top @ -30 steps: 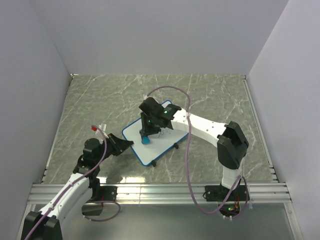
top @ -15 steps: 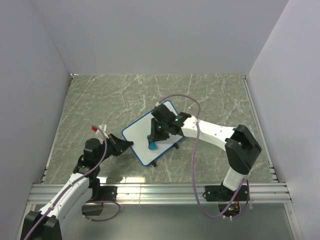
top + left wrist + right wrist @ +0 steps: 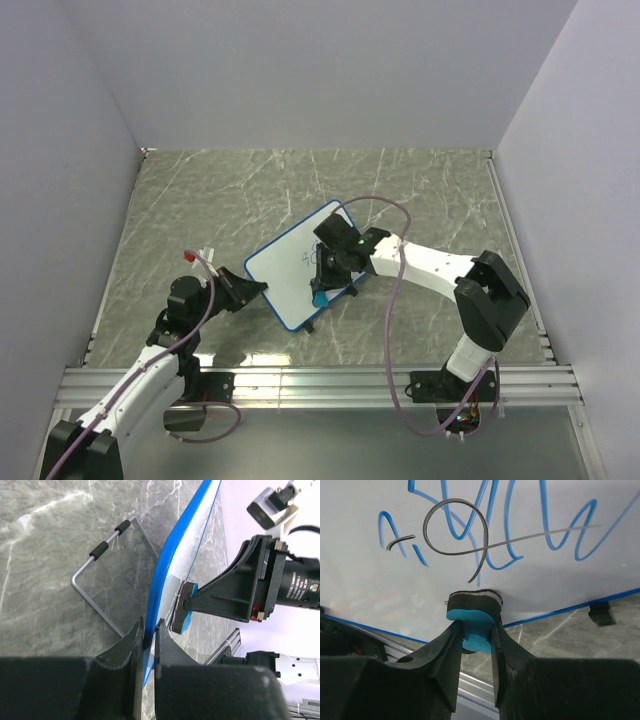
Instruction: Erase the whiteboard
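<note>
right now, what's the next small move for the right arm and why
Probably slide the blue eraser away from the frame edge and over the blue scribble. The right fingers are shut on the eraser, whose felt presses on the whiteboard near its edge, just short of the unwiped marks. The left fingers clamp the frame, so the board should stay steady.
</note>
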`<state>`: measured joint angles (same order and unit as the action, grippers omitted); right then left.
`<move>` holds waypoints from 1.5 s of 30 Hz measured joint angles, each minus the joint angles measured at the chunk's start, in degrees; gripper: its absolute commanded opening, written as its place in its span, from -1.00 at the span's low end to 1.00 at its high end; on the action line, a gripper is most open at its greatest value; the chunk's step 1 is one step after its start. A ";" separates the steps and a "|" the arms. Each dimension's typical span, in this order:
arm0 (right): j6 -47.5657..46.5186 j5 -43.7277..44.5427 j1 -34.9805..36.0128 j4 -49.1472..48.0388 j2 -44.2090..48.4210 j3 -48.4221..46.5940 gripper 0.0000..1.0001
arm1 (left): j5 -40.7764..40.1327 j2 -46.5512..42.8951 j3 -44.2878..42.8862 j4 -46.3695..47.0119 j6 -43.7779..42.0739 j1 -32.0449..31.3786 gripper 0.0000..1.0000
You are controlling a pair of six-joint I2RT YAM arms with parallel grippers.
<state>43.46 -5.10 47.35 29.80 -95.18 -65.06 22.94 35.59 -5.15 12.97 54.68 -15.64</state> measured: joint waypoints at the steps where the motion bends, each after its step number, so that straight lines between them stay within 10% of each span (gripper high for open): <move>1: -0.07 0.17 0.00 1.14 -0.46 -1.22 -1.00 | 0.00 0.11 -0.09 0.11 0.02 0.00 -0.99; 13: -1.44 7.37 -1.16 3.10 -9.64 -24.37 -1.00 | -0.31 0.28 -0.50 -0.20 0.04 -0.37 -0.99; 31: -0.87 7.50 -3.52 -5.92 3.37 4.55 -1.00 | -0.61 0.52 -0.57 -0.76 0.24 -0.52 -0.99; 45: -0.92 8.28 -3.69 2.29 -4.15 -15.69 -1.00 | -0.52 0.52 -0.59 -0.61 0.24 -0.87 -0.99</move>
<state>42.54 3.18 43.66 32.10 -99.33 -80.75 22.41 36.12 -5.74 12.36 54.92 -16.51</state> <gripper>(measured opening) 0.325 0.116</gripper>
